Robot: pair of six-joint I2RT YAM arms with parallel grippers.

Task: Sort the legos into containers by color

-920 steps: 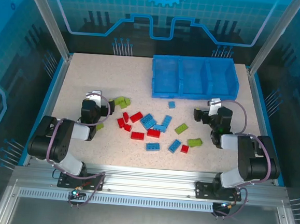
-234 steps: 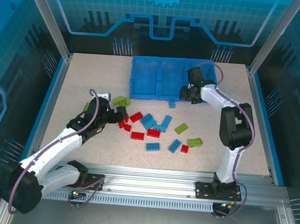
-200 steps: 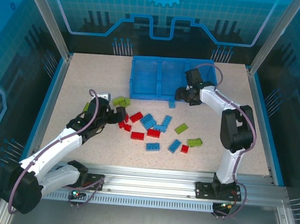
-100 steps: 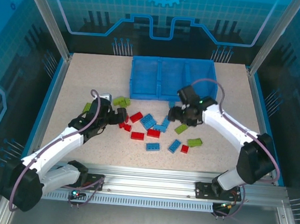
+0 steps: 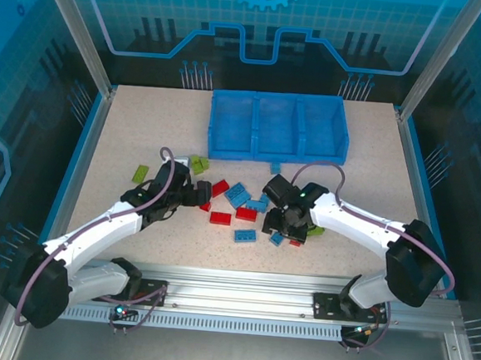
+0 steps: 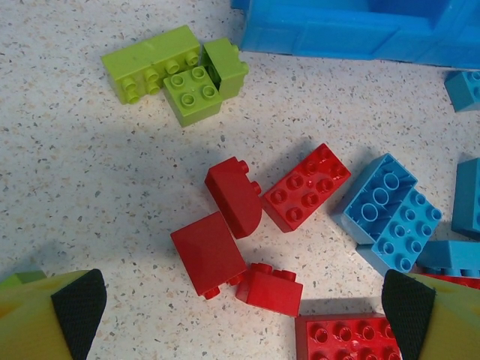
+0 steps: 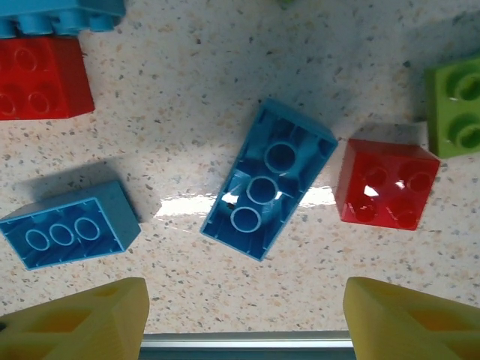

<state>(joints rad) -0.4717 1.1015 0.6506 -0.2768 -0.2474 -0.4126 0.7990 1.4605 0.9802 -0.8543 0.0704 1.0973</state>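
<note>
The legos lie scattered mid-table, red (image 5: 221, 218), blue (image 5: 238, 195) and yellow-green (image 5: 198, 164). The containers are three compartments of one blue tray (image 5: 251, 152) behind them. My left gripper (image 5: 198, 195) is open over a cluster of red bricks. A small red brick (image 6: 270, 289) and a smooth-sided one (image 6: 208, 253) lie between its wide fingertips (image 6: 79, 304). My right gripper (image 5: 280, 225) is open above the near side of the pile. An upside-down blue brick (image 7: 268, 180) lies just ahead of its fingers (image 7: 82, 319), nothing between them.
A red square brick (image 7: 386, 184) and a second blue brick (image 7: 67, 223) flank the upside-down one. The table's metal front rail (image 7: 247, 343) runs just below the right fingers. A lone green brick (image 5: 140, 173) lies to the left. A small blue brick (image 5: 276, 167) sits by the tray.
The right arm swung back from the tray down to the near side of the pile, its jaws narrowing a little. The left gripper crept right, over the red bricks.
</note>
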